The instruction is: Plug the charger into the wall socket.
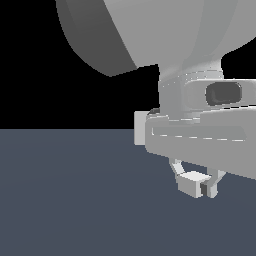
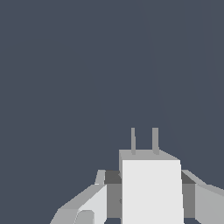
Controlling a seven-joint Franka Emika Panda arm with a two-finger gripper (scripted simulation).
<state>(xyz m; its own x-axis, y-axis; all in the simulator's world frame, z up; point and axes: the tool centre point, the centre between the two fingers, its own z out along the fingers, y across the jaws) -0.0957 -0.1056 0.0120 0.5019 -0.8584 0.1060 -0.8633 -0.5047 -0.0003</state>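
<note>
Two thin grey prongs stick straight out of the charger, a plain white box with flat, matte faces and sharp edges, no label or writing anywhere on it. The gripper has it clamped, a dark pad pressing on each side of the box. In the exterior view the charger hangs just above the dull slate-blue floor, pinched between the pale fingers. Partly hidden behind the smooth grey arm, near the exterior view's middle, a flat white square plate stands upright: the wall socket. Its centre is covered, so no holes can be made out.
</note>
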